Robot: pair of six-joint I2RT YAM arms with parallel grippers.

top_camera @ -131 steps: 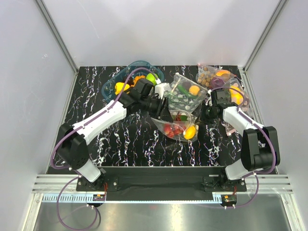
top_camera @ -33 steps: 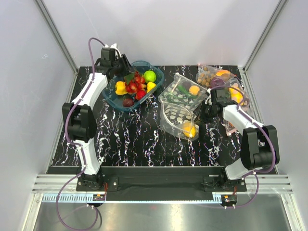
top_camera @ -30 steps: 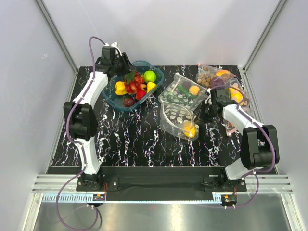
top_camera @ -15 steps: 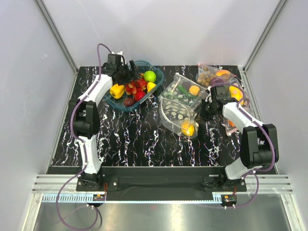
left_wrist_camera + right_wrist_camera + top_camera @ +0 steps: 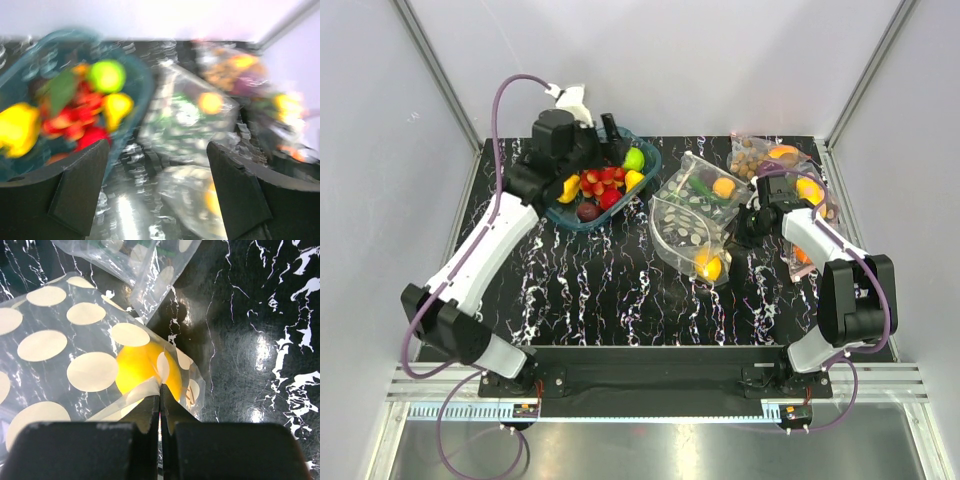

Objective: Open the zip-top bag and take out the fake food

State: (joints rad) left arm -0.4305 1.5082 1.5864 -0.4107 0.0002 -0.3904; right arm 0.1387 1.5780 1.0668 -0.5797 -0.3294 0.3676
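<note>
Against the view some four seconds earlier, my left claw (image 5: 608, 127) had left the zip-top bag (image 5: 688, 235) and stood raised over the rear of the teal tub (image 5: 653, 163). Its fingers were spread wide with nothing between them; that wrist view was blurred. The red pieces formerly in the bag were gone from it. The berry cluster (image 5: 603, 179), yellow pepper (image 5: 568, 187) and plum (image 5: 587, 211) lay in the tub beside a lime-green apple (image 5: 634, 158).

The bag lay at mid-surface (image 5: 590, 290), just in front of a second dotted bag (image 5: 705, 190), and held one yellow-orange fruit (image 5: 708, 265). My right claw (image 5: 161, 390) was pressed together, pinching the bag's film at the corner by that fruit.

A faint mark near that corner could not be read.
</note>
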